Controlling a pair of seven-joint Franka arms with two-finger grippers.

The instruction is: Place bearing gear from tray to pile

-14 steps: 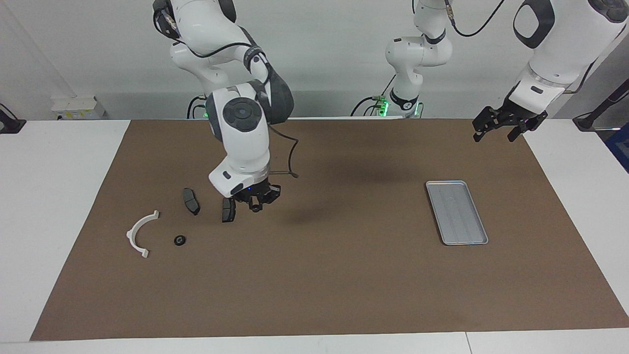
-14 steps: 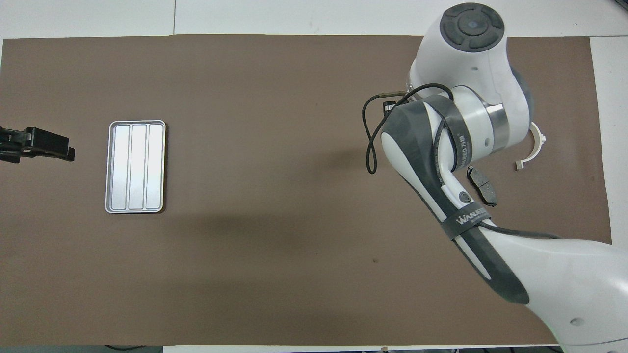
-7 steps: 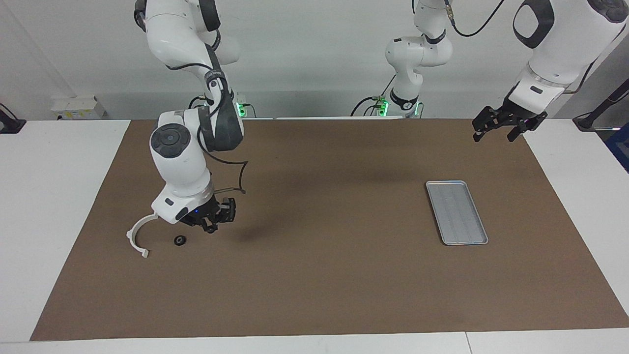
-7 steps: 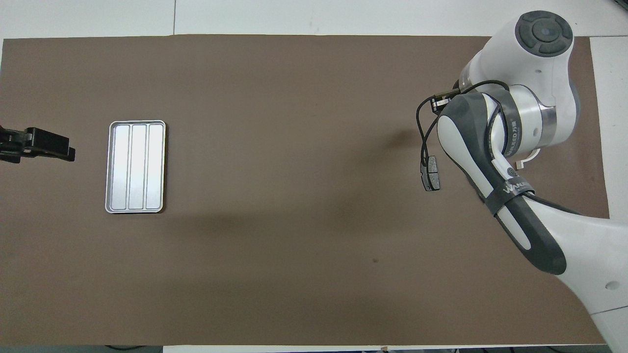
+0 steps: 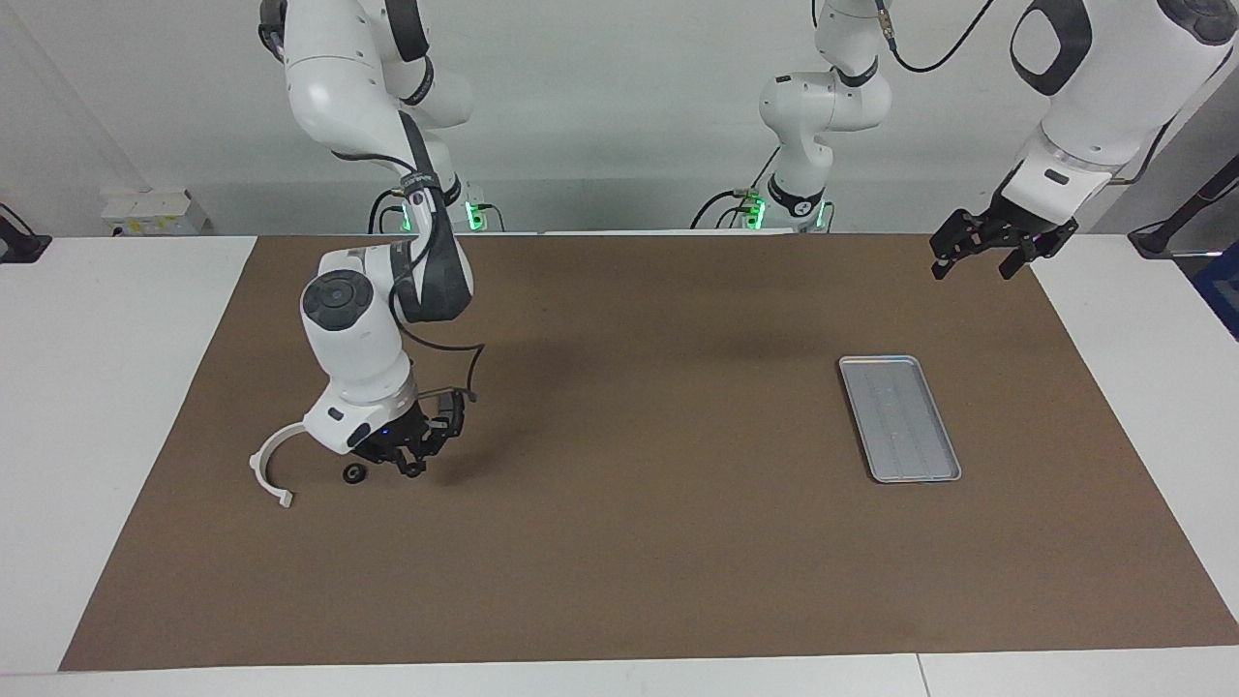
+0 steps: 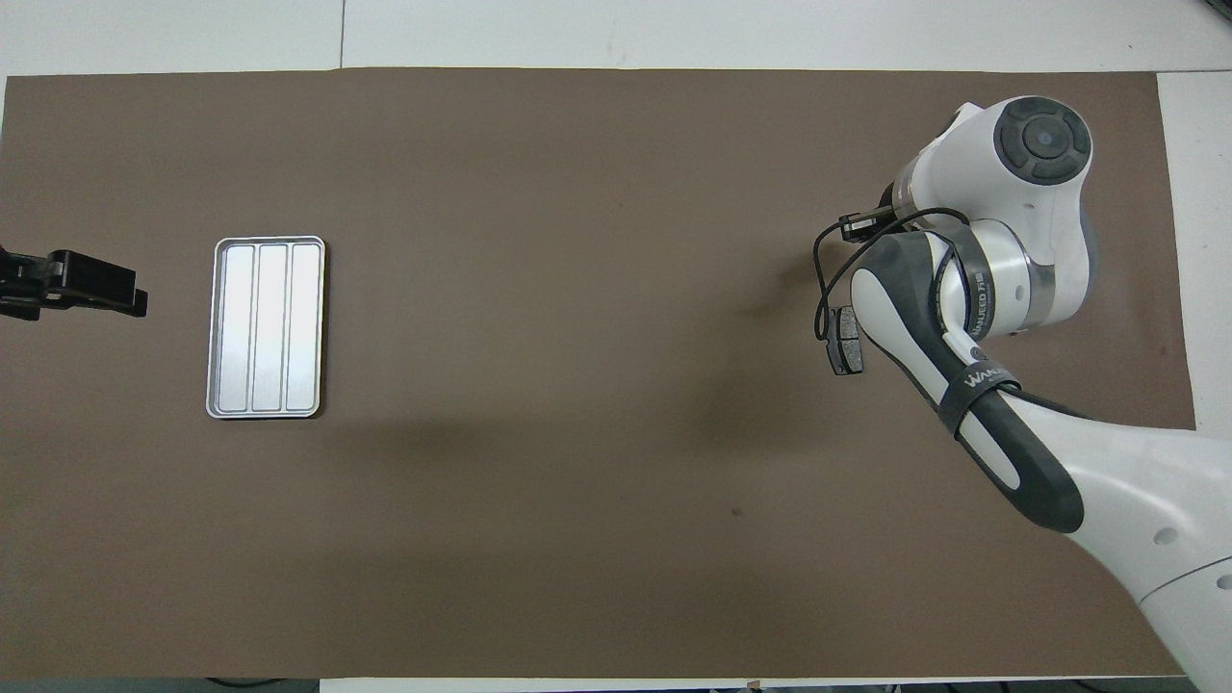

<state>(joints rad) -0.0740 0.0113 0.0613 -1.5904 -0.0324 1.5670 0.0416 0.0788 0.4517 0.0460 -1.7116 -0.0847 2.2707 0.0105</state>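
The silver ribbed tray (image 5: 900, 418) (image 6: 267, 327) lies empty toward the left arm's end of the mat. At the right arm's end sits the pile: a white plastic arc (image 5: 275, 462), a small black ring (image 5: 354, 473) and two dark brake pads (image 6: 845, 339). My right gripper (image 5: 409, 462) hangs just above the mat beside the black ring, shut on a small dark bearing gear (image 5: 415, 470). The arm hides the arc in the overhead view and the brake pads in the facing view. My left gripper (image 5: 982, 254) (image 6: 115, 289) waits open, raised over the mat's edge near the tray.
A brown mat (image 5: 658, 542) covers the white table. A looped black cable (image 5: 471, 373) hangs from the right wrist. Green-lit arm bases (image 5: 755, 208) stand at the robots' edge of the table.
The right arm swung from the middle of the mat toward the pile and dropped lower, with the gear still in its fingertips. It now covers both brake pads in the facing view. The left arm stayed still.
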